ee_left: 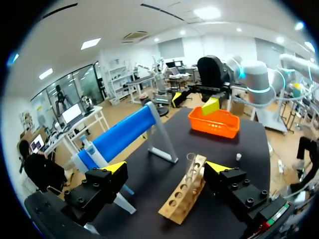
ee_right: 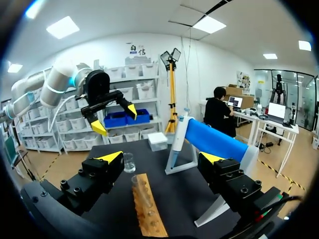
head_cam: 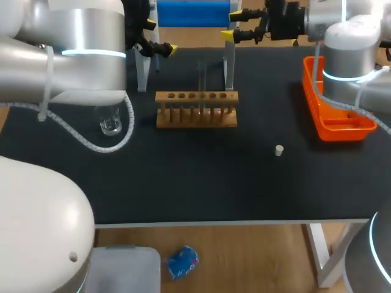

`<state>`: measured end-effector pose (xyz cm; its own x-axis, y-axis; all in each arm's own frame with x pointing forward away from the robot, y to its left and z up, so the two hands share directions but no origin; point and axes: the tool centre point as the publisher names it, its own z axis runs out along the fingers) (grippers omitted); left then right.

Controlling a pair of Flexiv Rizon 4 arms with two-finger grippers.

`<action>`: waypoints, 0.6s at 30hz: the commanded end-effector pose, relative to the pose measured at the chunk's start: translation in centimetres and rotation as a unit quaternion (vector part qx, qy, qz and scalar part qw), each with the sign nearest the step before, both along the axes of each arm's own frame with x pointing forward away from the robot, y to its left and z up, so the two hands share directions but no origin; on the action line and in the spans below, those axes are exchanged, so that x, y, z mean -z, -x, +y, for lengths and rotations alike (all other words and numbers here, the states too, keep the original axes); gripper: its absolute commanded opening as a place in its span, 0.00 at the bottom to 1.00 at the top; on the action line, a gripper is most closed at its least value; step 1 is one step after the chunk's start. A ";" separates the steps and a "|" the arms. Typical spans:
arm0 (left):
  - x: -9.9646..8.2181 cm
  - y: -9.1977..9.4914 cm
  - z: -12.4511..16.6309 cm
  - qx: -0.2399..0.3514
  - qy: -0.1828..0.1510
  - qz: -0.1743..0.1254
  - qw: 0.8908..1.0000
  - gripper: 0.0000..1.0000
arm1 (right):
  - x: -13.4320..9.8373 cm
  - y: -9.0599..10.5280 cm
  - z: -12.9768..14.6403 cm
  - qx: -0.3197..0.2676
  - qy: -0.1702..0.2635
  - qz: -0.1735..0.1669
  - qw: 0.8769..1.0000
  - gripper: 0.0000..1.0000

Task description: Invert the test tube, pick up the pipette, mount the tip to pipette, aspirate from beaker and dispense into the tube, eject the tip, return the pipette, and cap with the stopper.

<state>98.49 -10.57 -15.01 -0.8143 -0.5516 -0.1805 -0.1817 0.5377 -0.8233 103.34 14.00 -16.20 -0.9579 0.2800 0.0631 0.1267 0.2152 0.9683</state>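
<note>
The left fingers (ee_left: pixel 167 167) are hanging wide open, holding nothing, over the far side of the counter (head_cam: pixel 201 183). The right fingers (ee_right: pixel 162 157) are facing them, equally open and empty. Below and between them, the test tube (head_cam: pixel 201 79) is standing upright in the wooden rack (head_cam: pixel 196 116). The beaker (head_cam: pixel 110 124) is sitting left of the rack, the stopper (head_cam: pixel 278 150) is lying alone nearer the front edge, and the orange tray (head_cam: pixel 342 132) is resting at the right.
</note>
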 end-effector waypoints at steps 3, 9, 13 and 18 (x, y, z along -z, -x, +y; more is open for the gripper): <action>-0.7 0.5 0.1 0.219 0.013 0.100 0.971 1.00 | 0.1 3.7 -3.6 -0.009 0.002 -0.003 1.000 1.00; 0.2 0.5 -1.0 0.252 0.032 0.135 0.958 1.00 | 1.3 6.5 -5.9 -0.026 0.003 0.003 1.000 1.00; 0.7 0.5 -1.4 0.263 0.048 0.155 0.951 1.00 | 1.3 6.5 -5.9 -0.026 0.003 0.003 1.000 1.00; 0.7 0.5 -1.4 0.263 0.048 0.155 0.951 1.00 | 1.3 6.5 -5.9 -0.026 0.003 0.003 1.000 1.00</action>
